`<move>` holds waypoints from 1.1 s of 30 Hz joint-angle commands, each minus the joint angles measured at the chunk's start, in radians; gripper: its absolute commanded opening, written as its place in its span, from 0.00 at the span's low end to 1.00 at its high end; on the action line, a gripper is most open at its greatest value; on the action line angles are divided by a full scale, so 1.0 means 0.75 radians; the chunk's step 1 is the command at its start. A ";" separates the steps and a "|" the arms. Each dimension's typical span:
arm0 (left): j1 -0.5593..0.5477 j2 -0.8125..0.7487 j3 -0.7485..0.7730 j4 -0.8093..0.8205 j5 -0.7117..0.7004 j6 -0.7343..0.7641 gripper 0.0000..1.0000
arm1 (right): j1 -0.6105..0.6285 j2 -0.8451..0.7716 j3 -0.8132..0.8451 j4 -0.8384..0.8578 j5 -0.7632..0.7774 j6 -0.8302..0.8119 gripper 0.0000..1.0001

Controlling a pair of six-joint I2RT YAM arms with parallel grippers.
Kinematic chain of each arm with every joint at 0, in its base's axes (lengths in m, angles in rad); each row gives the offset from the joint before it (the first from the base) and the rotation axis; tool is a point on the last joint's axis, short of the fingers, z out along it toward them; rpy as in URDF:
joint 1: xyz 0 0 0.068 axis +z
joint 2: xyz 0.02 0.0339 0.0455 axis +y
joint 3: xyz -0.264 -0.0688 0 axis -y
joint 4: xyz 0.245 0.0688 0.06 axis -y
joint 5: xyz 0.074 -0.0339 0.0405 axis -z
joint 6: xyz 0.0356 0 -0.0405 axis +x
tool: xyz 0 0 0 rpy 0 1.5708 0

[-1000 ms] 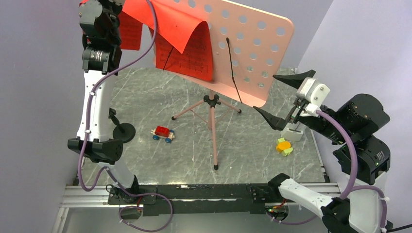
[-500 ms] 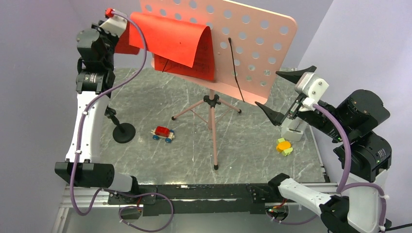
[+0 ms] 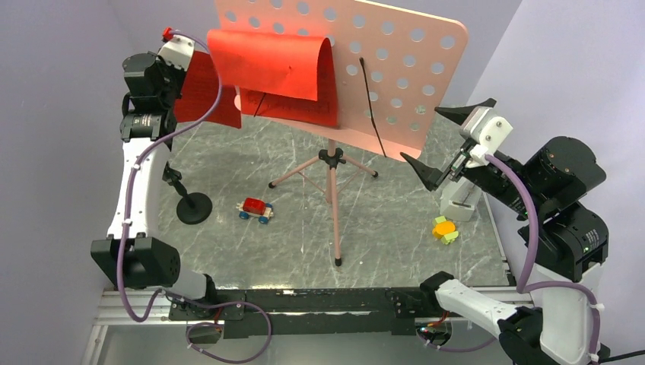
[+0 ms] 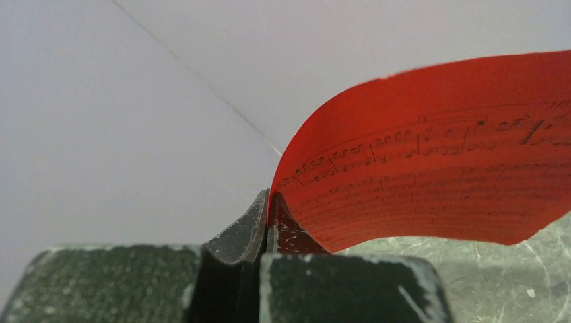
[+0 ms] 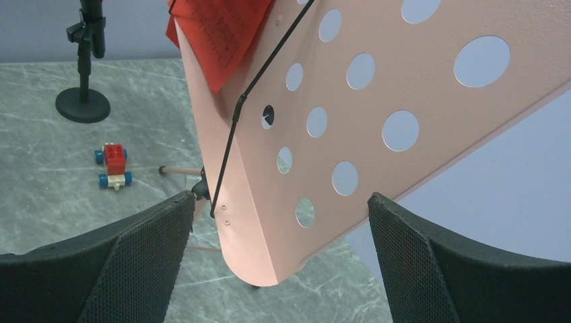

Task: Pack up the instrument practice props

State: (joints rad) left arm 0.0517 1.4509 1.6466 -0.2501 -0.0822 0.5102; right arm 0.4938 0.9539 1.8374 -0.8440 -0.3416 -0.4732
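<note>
Sheet (image 4: 431,182) in left jaws — right jaws wide.

**A robot lab's test cell**

I work in a small lab enclosure. Plain lilac walls (image 3: 53,91) box in a grey marble-patterned tabletop (image 3: 228,251). My left arm (image 3: 141,175) and right arm (image 3: 567,190) rise from an aluminium rail (image 3: 129,308) along its near edge, with purple cables (image 3: 131,190) running up them. On the table stand staged props: a salmon-pink music stand (image 3: 426,91) and a toy car (image 3: 255,208).
</note>
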 commanded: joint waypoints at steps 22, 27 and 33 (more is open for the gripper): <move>0.157 0.052 -0.180 -0.123 0.552 -0.192 0.01 | -0.108 0.022 -0.012 0.022 -0.068 0.024 0.99; 0.158 0.042 -0.130 -0.249 0.560 -0.174 0.01 | -0.106 -0.071 -0.009 -0.143 -0.244 -0.048 0.99; 0.156 -0.061 -0.135 -0.305 0.555 -0.208 0.01 | -0.106 -0.220 -0.097 -0.291 -0.241 -0.022 0.99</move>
State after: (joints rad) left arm 0.1688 1.5043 1.5093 -0.4545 0.3092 0.3805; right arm 0.4164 0.8604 1.8015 -0.9855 -0.5106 -0.4904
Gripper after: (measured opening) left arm 0.015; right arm 0.993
